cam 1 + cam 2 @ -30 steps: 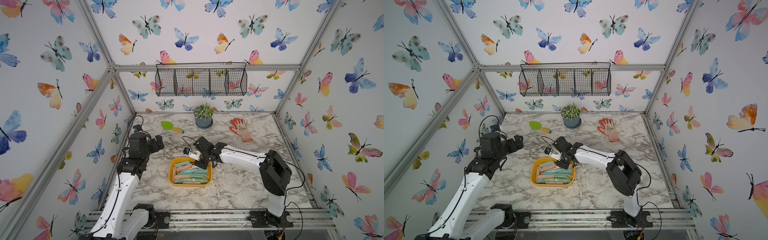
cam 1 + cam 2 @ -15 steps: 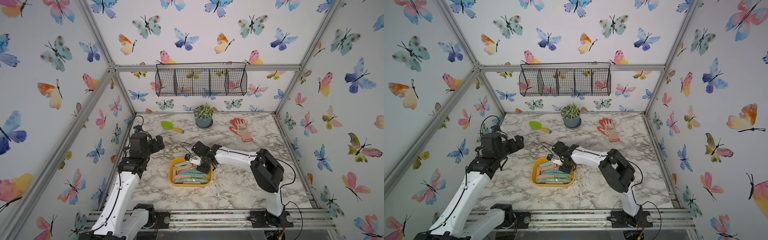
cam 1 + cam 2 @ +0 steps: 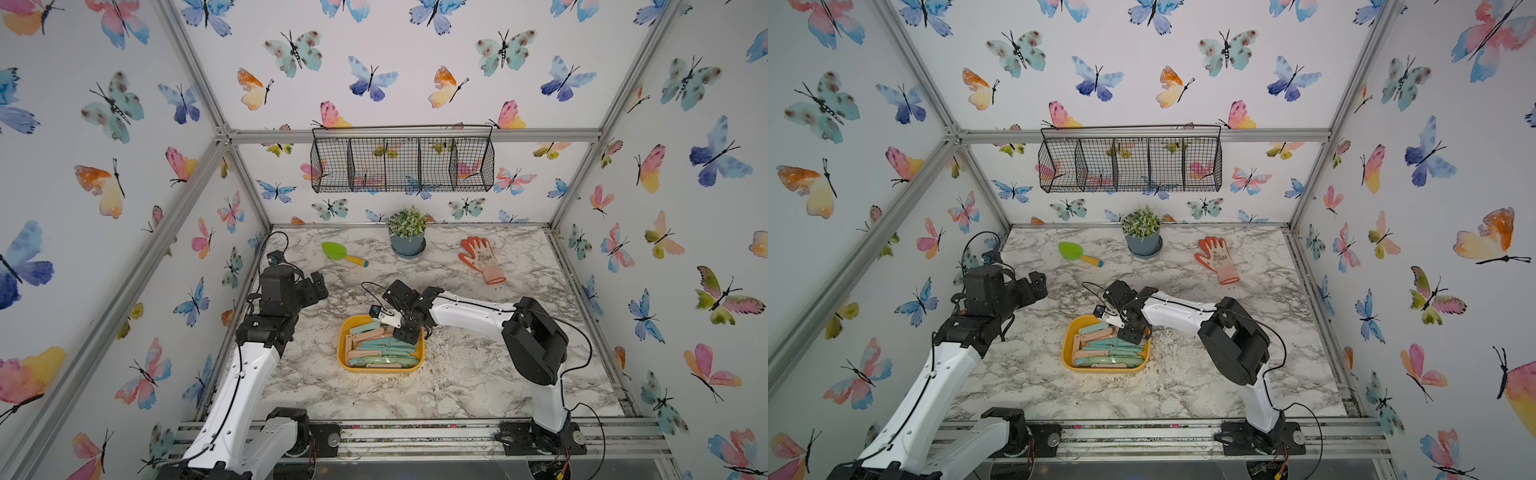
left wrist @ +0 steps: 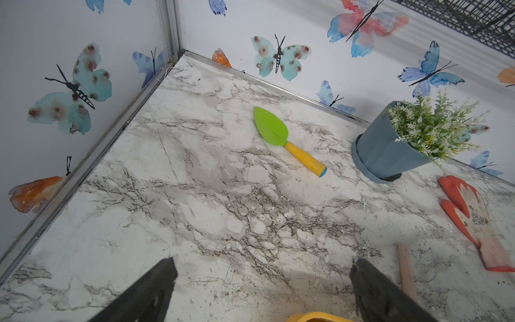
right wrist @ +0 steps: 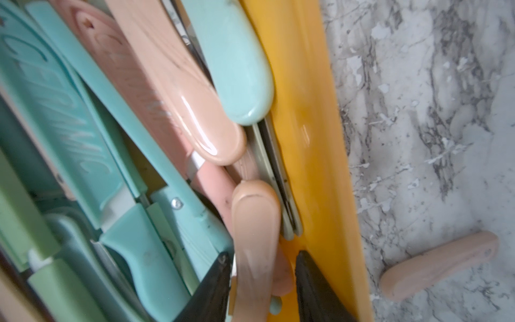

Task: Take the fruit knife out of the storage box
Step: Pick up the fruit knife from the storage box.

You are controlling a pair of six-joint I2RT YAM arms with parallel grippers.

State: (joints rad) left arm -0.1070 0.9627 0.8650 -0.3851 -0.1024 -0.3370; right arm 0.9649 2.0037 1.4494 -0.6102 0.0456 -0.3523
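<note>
Both right jaws astride fruit knife (image 5: 256, 237) beside storage box (image 5: 315, 156) wall

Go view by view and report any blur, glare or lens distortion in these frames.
Right wrist view: motion-blurred, worst on the peach knife handle nearest the lens; glare spots on the storage box wall. Left wrist view: sharp, though the wide lens tilts the potted plant. Both top views: evenly lit, crisp, corners stretched.

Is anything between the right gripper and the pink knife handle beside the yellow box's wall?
Nothing visible. The right gripper has its jaws on either side of the pink knife handle, next to the storage box wall; a teal knife lies beside one jaw.
</note>
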